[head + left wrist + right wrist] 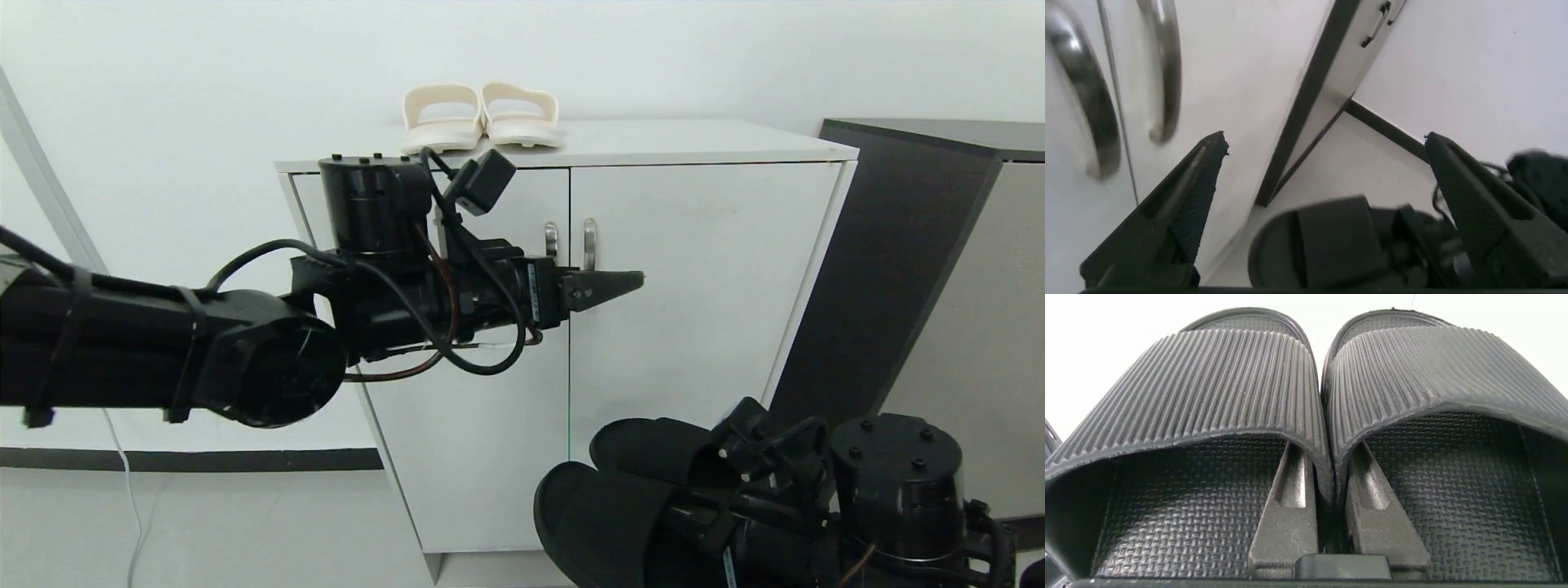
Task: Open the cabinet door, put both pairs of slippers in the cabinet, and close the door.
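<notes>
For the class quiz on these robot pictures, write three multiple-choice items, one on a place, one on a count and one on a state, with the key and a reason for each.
1. Where does the cream pair of slippers sit?
A) on the floor
B) on top of the cabinet
C) inside the cabinet

2. How many handles show on the cabinet doors?
A) one
B) two
C) four

3. How do the jaws of the left gripper stand?
A) open
B) shut on a handle
C) shut on a slipper

Key:
1 B, the pair rests on the white top panel.
2 B, one metal handle sits beside the seam on each door.
3 A, the left wrist view shows them wide apart, holding nothing.
</notes>
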